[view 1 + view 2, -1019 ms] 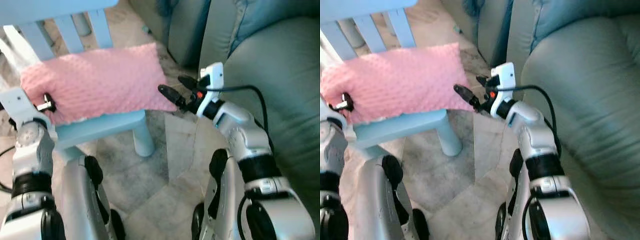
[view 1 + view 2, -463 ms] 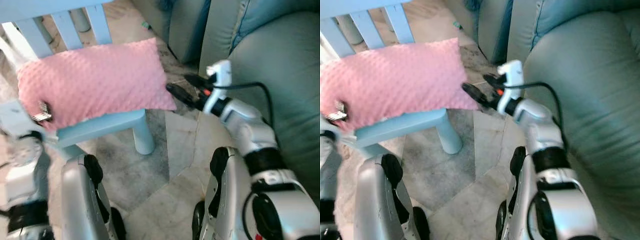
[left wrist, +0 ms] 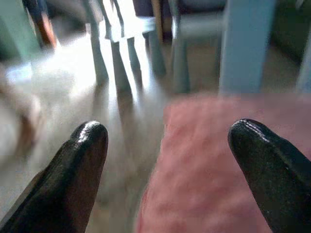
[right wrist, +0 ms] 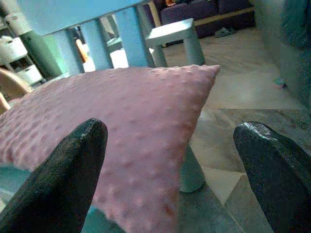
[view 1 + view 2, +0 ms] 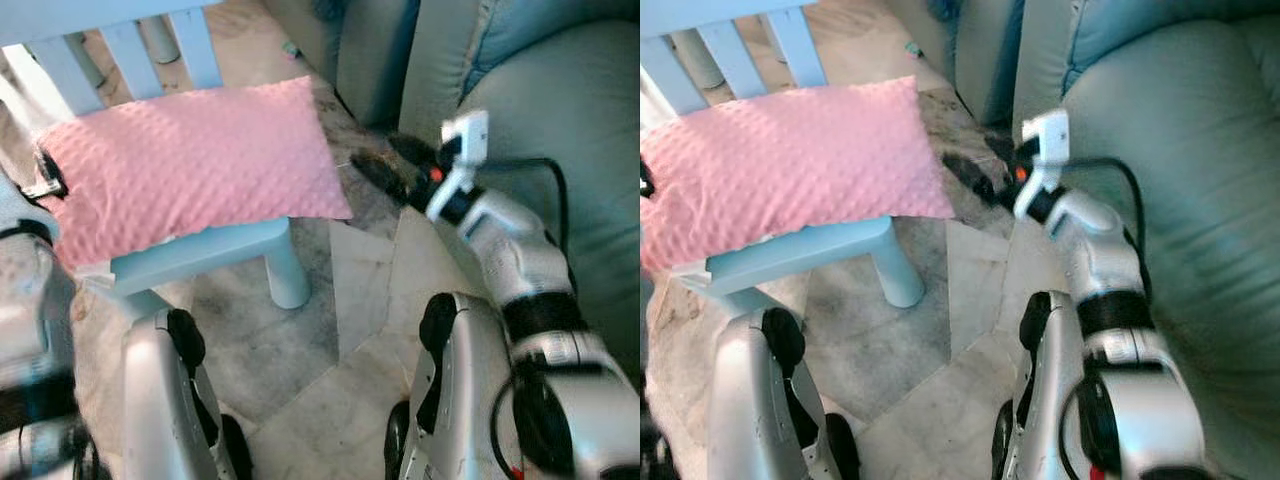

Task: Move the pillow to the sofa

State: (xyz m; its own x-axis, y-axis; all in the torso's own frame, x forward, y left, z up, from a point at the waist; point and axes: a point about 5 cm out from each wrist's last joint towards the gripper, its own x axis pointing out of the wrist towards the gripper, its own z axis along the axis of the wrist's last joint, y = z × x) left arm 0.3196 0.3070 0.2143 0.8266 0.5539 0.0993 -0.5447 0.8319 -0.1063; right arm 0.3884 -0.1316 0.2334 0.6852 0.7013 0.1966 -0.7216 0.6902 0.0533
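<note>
The robot's legs (image 5: pixel 170 400) stand on the tiled floor (image 5: pixel 330 300). Past them, the pink pillow (image 5: pixel 190 165) lies on the blue chair (image 5: pixel 200 255). The left pincer (image 3: pixel 170 160) is wide open at the pillow's left end, holding nothing. The right pincer (image 4: pixel 170 160) is wide open and empty, just beside the pillow's right corner. The sofa (image 5: pixel 560 110) stands on the right.

**Around you: chair, stool, stone floor**

You have a light blue slatted chair (image 5: pixel 205 250) on your left, standing on a mottled stone-tile floor (image 5: pixel 340 300). Farther back, you can see a small light blue stool (image 4: pixel 172 34) and a dark couch (image 4: pixel 204 9)
</note>
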